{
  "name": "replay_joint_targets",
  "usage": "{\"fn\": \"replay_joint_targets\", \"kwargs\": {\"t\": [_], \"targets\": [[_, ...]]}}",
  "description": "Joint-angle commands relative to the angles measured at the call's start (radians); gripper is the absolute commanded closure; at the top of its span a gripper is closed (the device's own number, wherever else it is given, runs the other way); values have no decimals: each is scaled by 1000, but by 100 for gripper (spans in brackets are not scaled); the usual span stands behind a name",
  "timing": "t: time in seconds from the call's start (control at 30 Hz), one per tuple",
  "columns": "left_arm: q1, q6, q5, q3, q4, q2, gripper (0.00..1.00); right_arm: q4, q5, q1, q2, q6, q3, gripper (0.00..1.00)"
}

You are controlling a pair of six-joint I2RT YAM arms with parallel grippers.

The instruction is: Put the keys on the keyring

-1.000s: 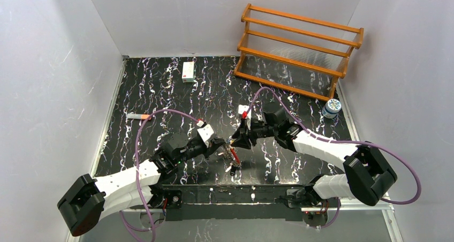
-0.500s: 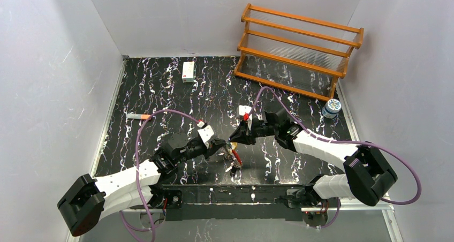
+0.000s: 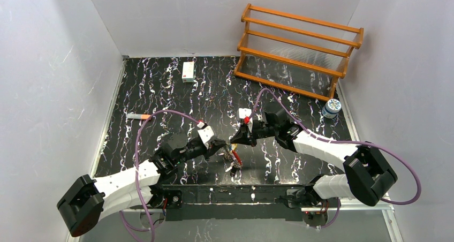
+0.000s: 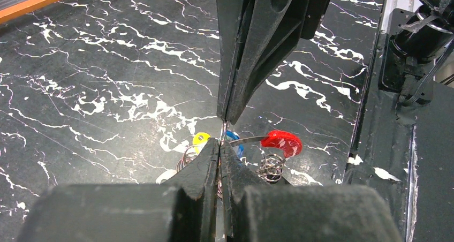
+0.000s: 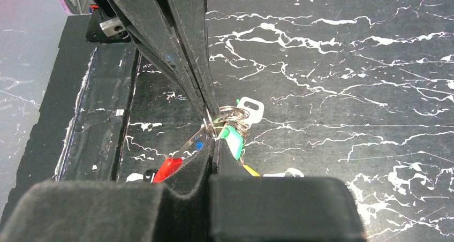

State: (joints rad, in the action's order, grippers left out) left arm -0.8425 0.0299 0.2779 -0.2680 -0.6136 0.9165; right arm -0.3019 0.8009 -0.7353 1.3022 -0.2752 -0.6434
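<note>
**A:** Why are the two arms nose to nose above the black marbled table [image 3: 160, 87]?

**B:** The left gripper [image 4: 219, 145] is pinched tight on the thin metal keyring [image 4: 281, 141], steadying it. The right gripper [image 5: 212, 145] is closed on the same wire just opposite, probably to part it.

**A:** And the keys?

**B:** The green-tagged key [image 5: 231, 137] and the blue-tagged key [image 4: 233, 140] sit in the cluster just below the tips. I cannot tell whether they are threaded.

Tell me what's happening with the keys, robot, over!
Left gripper shut, right gripper shut, tip to tip, both pinching the keyring. Green key and blue key bunched at the ring. Nothing in the way. Over.
</note>
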Motion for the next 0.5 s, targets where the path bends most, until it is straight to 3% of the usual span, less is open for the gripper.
{"fn": "replay_joint_targets", "kwargs": {"t": [0.0,0.27,0.47], "targets": [[-4,20,10,5,-37,-28,100,41,10,-3,0,-36,-8,99],[-3,25,14,0,-37,-28,100,56,-12,-3,20,-35,-17,99],[-3,27,24,-4,-37,-28,100,20,2,-3,-24,-47,-6,65]]}}
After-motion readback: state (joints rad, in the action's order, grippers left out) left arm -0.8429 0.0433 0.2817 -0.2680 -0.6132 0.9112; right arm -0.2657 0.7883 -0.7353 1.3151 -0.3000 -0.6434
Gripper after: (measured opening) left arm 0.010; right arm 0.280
